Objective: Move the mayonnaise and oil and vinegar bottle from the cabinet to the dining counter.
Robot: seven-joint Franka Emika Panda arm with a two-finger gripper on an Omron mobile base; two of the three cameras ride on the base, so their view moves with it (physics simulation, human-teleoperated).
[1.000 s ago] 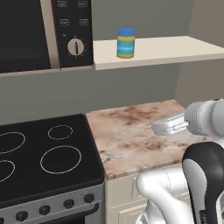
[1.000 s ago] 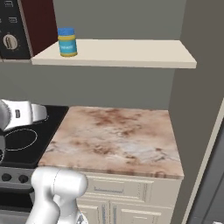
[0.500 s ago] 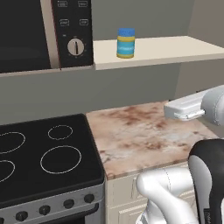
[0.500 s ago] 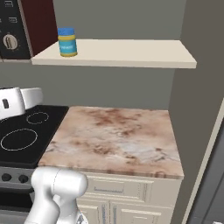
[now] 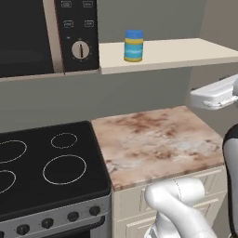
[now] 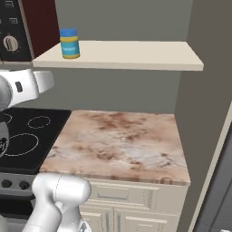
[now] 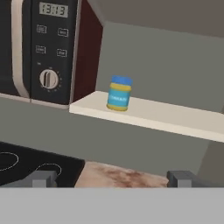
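The microwave (image 7: 41, 52) display's digits read 13:13.

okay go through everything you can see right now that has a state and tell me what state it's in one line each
mayonnaise: upright on the shelf, blue lid on, not held.
cabinet: open shelf board, jar near its microwave end.
gripper: open, holding nothing, aimed at the jar from a distance.
microwave: door closed, display lit.
stove: no pots on the burners.
worktop: bare marble.
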